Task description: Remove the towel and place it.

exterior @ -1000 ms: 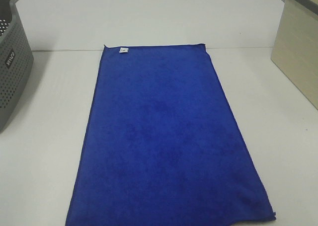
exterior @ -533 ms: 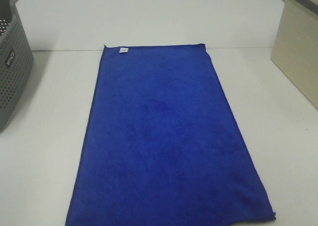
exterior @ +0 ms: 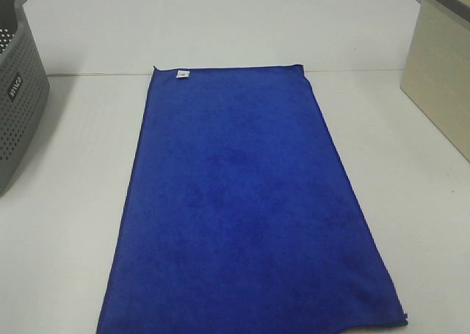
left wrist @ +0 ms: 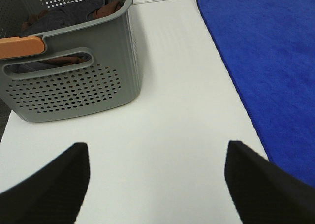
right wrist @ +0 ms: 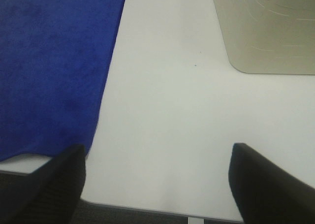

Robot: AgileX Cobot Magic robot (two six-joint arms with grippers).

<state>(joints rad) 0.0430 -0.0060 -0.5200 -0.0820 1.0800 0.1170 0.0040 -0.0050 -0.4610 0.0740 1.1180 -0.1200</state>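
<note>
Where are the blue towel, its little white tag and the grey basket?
towel [exterior: 250,209]: exterior high view, middle of the blue cloth.
white tag [exterior: 182,74]: exterior high view, at the towel's far corner.
grey basket [left wrist: 74,86]: left wrist view, on its perforated side wall.

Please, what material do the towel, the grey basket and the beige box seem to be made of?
Towel: soft napped cloth, likely microfibre; matte, fuzzy pile, stitched edge. Basket: moulded plastic, it seems; smooth grey walls punched with regular holes. Box: unclear; pale beige with faint horizontal lines, perhaps printed board or plastic.
</note>
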